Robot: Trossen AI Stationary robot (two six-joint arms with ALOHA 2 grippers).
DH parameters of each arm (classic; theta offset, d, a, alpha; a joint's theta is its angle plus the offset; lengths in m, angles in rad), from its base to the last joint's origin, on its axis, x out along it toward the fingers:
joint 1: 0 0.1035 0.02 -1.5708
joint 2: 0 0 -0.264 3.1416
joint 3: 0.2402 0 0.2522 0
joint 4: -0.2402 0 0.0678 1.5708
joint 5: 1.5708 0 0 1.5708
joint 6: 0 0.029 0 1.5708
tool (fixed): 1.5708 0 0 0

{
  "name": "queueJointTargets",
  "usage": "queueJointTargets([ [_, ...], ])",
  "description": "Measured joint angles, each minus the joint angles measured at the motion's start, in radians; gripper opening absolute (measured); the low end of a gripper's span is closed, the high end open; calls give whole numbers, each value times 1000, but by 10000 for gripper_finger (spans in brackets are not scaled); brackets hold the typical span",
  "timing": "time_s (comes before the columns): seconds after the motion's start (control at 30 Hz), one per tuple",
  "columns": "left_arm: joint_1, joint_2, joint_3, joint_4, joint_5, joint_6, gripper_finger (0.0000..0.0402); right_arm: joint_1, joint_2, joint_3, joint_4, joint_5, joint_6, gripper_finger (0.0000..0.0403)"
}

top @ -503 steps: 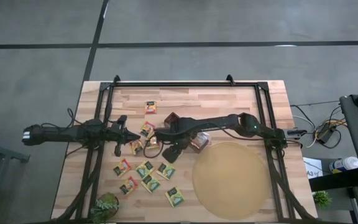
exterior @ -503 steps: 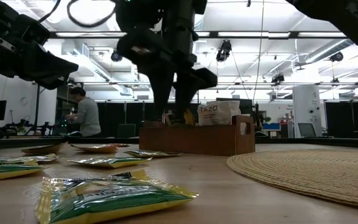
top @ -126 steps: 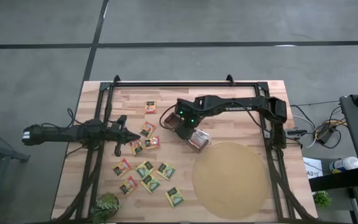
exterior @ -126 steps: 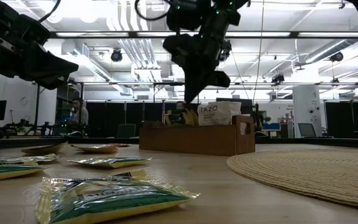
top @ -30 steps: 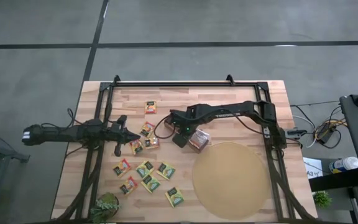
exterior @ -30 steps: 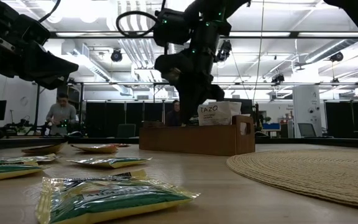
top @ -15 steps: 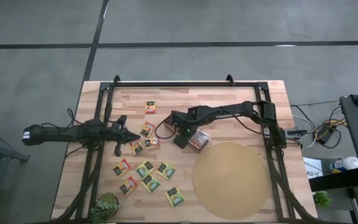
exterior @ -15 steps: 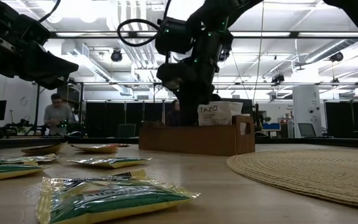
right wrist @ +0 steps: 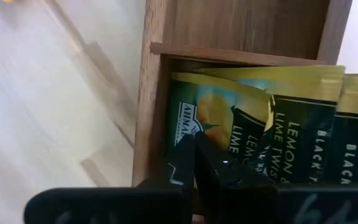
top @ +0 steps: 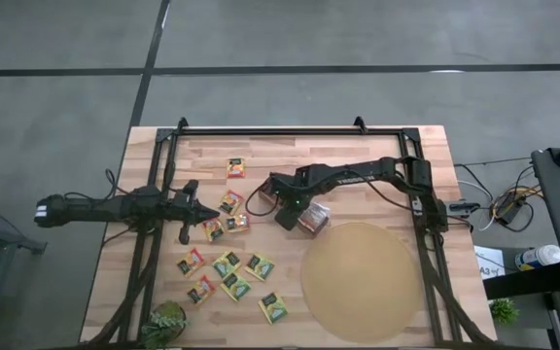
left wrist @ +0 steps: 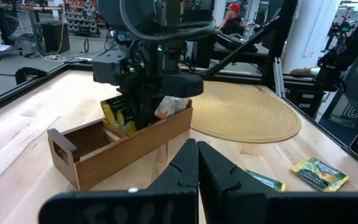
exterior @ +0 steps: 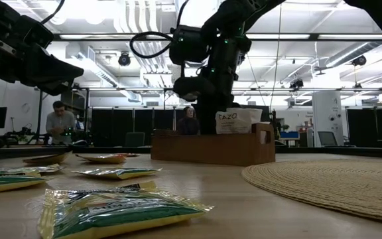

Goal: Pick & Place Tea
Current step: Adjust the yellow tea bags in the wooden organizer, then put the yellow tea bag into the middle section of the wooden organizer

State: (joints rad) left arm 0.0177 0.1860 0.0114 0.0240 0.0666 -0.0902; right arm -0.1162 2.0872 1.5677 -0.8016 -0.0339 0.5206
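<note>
Right pincer point(top: 286, 216) dips into wooden box point(top: 307, 216)
Its fingers pressed together among upright tea sachets point(right wrist: 229, 140); left pincer point(top: 188, 231), likewise closed, hangs above loose sachets point(top: 231, 276) on the desk point(top: 358, 160).

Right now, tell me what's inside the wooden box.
The wooden box holds upright tea sachets in its middle compartment, where the shut right gripper reaches in. One end compartment looks empty. The arm hides the rest.
</note>
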Motion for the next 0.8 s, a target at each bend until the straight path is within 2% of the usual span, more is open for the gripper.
queueJointTargets([
  [0.3,0,0,0,0,0,0,0,0,-3,14,-25,11,3,8],
  [0.63,0,0,0,0,0,0,0,0,-8,154,-118,11,-8,8],
  [0.8,0,0,0,0,0,0,0,19,-60,199,-153,46,-30,8],
])
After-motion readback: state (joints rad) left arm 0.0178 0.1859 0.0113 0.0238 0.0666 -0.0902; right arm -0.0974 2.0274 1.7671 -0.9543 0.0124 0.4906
